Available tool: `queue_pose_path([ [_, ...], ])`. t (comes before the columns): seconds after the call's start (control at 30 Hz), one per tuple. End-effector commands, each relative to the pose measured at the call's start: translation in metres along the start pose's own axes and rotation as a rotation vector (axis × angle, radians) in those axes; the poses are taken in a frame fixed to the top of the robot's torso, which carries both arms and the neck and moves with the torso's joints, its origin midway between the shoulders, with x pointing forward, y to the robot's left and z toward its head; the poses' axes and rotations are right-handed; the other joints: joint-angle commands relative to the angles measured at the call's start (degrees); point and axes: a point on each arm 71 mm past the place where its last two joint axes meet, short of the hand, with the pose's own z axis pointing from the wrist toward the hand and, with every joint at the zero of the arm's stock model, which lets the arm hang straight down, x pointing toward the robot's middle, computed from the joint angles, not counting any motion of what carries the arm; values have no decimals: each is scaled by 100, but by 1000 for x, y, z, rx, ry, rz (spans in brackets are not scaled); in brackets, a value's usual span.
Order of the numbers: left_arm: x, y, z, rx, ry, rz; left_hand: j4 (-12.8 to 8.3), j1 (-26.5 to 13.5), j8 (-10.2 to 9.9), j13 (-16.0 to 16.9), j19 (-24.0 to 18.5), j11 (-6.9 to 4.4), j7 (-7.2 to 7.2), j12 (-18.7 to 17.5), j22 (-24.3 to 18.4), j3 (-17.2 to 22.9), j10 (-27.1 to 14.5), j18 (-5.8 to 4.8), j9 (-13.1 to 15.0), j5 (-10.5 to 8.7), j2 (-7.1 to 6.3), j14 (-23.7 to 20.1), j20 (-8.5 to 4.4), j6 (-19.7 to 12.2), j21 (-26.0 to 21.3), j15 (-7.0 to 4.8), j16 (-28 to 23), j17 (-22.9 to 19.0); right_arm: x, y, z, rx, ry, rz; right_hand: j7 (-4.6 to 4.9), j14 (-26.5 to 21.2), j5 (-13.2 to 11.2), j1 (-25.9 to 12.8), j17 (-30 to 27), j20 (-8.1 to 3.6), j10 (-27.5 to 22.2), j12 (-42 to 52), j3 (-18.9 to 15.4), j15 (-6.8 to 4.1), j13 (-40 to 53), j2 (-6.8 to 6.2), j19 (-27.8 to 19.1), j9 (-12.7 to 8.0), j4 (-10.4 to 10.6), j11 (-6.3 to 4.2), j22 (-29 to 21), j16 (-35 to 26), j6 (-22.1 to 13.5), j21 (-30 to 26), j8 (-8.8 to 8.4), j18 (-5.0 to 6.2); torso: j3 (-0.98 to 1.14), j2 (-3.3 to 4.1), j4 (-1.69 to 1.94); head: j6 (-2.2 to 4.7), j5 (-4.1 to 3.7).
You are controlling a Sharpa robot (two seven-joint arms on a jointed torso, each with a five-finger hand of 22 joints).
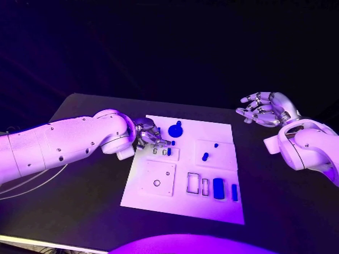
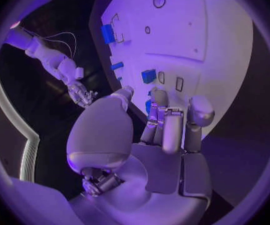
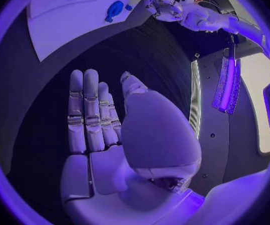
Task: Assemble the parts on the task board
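Observation:
The white task board (image 1: 186, 169) lies mid-table. My left hand (image 1: 148, 132) hovers over its far left corner, fingers half curled and nothing plainly in them (image 2: 154, 130). Just past the fingertips sits a round blue part with a knob (image 1: 176, 129), and a small blue part (image 1: 172, 143) (image 2: 149, 76) stands beside two narrow slots (image 1: 159, 151). Another small blue part (image 1: 205, 156) lies mid-board. Two blue blocks (image 1: 218, 188) stand near the front right. My right hand (image 1: 265, 110) (image 3: 109, 130) hangs off the board's far right corner, fingers loosely curled and close together, holding nothing.
The black table (image 1: 86, 185) surrounds the board, with bare surface left, right and front. A square plate with a small hole (image 1: 159, 179) and empty rectangular slots (image 1: 193, 183) mark the board's near half. My left forearm (image 1: 55, 145) stretches across the table's left side.

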Motion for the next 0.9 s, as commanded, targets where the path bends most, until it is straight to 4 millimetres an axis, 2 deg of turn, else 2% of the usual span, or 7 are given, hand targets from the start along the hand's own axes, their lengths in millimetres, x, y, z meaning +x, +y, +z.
queue_pose_path([
  [0.03,3,0,0,-34,27,91,-6,-58,32,2,24,-18,-41,39,6,-40,41,-73,13,-25,7,55,-7,0,22,-4,30,70,0,1,0,-8,0,5,27,-18,18,-56,-6,33,-5,-28,42,24,-11,12,-20,-6,3,45,-9,-38,-20,-32,40,64,7,18,8,-20,3],
  [0.17,4,-2,1,-35,34,110,-6,-76,45,10,34,-22,-45,46,18,-54,49,-76,24,-25,10,61,-9,4,28,-6,33,81,1,1,0,-6,0,5,28,-14,18,-57,-7,35,-5,-37,42,26,-26,11,-19,-9,3,47,-21,-62,-23,-43,41,65,6,15,15,-32,6],
  [0.27,6,-4,1,-34,42,117,-5,-110,70,23,42,-28,-53,57,27,-84,62,-78,45,-29,14,65,-14,10,34,-12,36,89,1,1,0,-4,1,6,28,-14,18,-57,-7,35,-5,-37,42,26,-26,11,-19,-9,3,47,-21,-62,-23,-43,41,65,18,20,13,-53,17],
  [0.57,9,-10,2,-18,46,94,-2,-226,126,62,56,-43,-69,88,45,-167,100,-81,99,-49,54,82,-27,10,45,-26,45,123,2,0,0,3,0,6,31,-8,17,-60,-7,38,-4,-48,39,29,-47,6,-18,-14,3,50,-39,-97,-31,-60,42,65,26,24,4,-71,17],
  [0.67,10,-11,2,-15,42,86,-3,-255,148,98,81,-49,-77,113,77,-190,130,-88,117,-55,70,96,-31,15,59,-30,55,154,2,0,0,5,-1,6,33,-6,17,-62,-7,39,-4,-51,38,30,-54,4,-17,-16,3,52,-45,-108,-35,-66,42,65,33,27,3,-101,19],
  [0.9,11,-12,4,-22,49,85,-6,-269,176,140,111,-59,-88,144,118,-207,167,-96,141,-49,96,115,-36,25,77,-38,69,193,3,-1,0,10,-2,6,35,-2,18,-53,-7,42,-4,-57,39,32,-68,0,-16,-20,-2,54,-59,-134,-47,-78,40,65,35,29,10,-118,16],
])
